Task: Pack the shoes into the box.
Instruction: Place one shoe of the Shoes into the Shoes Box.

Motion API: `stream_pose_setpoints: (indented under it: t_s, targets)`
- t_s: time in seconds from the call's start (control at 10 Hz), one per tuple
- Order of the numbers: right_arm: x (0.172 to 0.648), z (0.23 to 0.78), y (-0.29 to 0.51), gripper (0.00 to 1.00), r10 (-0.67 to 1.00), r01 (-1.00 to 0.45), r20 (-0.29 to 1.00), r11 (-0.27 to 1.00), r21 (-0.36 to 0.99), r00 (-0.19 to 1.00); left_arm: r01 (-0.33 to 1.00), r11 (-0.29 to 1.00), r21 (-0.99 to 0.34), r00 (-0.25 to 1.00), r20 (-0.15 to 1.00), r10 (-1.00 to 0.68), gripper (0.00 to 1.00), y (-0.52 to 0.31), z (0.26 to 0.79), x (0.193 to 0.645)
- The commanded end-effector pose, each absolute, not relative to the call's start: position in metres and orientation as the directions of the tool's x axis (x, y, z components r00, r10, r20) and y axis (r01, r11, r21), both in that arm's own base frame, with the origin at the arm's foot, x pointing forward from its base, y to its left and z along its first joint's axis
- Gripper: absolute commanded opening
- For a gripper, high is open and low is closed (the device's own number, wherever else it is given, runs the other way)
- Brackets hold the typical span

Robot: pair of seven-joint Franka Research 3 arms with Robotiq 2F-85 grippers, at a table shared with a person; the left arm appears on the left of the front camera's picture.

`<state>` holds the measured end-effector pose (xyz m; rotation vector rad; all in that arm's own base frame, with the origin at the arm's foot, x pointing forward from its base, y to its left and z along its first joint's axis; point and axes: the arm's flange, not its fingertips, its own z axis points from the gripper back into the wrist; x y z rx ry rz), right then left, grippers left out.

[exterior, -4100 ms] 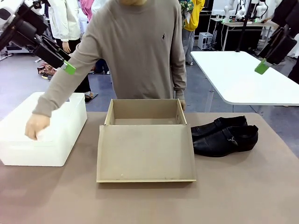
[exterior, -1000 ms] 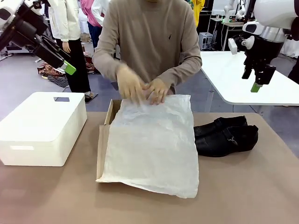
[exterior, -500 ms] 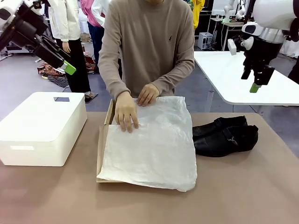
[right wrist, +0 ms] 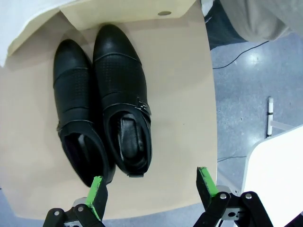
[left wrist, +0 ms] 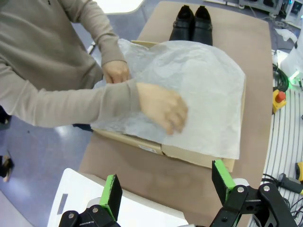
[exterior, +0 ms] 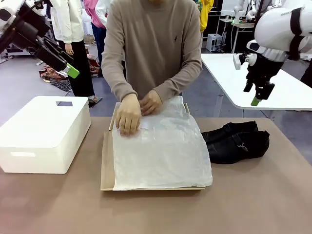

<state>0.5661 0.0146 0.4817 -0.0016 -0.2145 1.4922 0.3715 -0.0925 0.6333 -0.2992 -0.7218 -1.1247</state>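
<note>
Two black shoes [exterior: 234, 141] sit side by side on the table [exterior: 253, 204], just beside the brown box [exterior: 107, 165]. White paper [exterior: 161, 151] lies over the box. A person presses it down with one hand [exterior: 128, 114] and the other hand [exterior: 151, 102]. The left arm's fingers [left wrist: 111, 194] are spread wide, holding nothing, up over the big white box [exterior: 44, 131]. The right arm's fingers [right wrist: 206, 182] are spread wide too, up over the shoes.

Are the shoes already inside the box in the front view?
No, the shoes lie side by side on the table to the right of the box, which tissue paper covers.
</note>
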Motion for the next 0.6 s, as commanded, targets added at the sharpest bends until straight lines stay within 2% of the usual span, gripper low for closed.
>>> stream_pose_setpoints:
  t_s: [0.0,0.5]
  targets:
    - [0.574,0.461,0.009,1.00,0.987,-0.989,0.161,0.011,-0.148,-0.013,0.899,0.421,0.122,0.239,0.668,-0.705,1.00,-0.092,0.634,0.372]
    - [0.595,0.419,0.013,1.00,0.987,-0.995,0.158,0.034,-0.093,0.019,0.899,0.421,0.122,0.239,0.668,-0.705,1.00,-0.092,0.634,0.372]
